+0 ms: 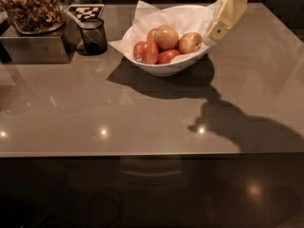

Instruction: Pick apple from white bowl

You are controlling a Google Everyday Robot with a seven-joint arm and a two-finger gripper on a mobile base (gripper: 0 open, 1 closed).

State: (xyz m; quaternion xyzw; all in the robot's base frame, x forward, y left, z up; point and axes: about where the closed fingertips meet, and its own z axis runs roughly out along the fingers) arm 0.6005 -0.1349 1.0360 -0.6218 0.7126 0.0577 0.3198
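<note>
The white bowl (164, 69) stands on the grey table at the back centre, lined with crumpled white paper. It holds several apples. The yellow-gold and red apple (190, 42) lies at the bowl's right side. A large pale apple (166, 36) sits in the middle and a deep red apple with a sticker (144, 52) at the left. My gripper (217, 32) hangs from the upper right, its cream tip just above the bowl's right rim, close to the right of the yellow-red apple and not touching it.
A small dark glass cup (93, 36) stands left of the bowl. A metal box (33, 49) with a tray of snacks is at the far left, with a black-and-white marker card (86, 11) behind the cup. The table's front edge (152, 154) runs across the view.
</note>
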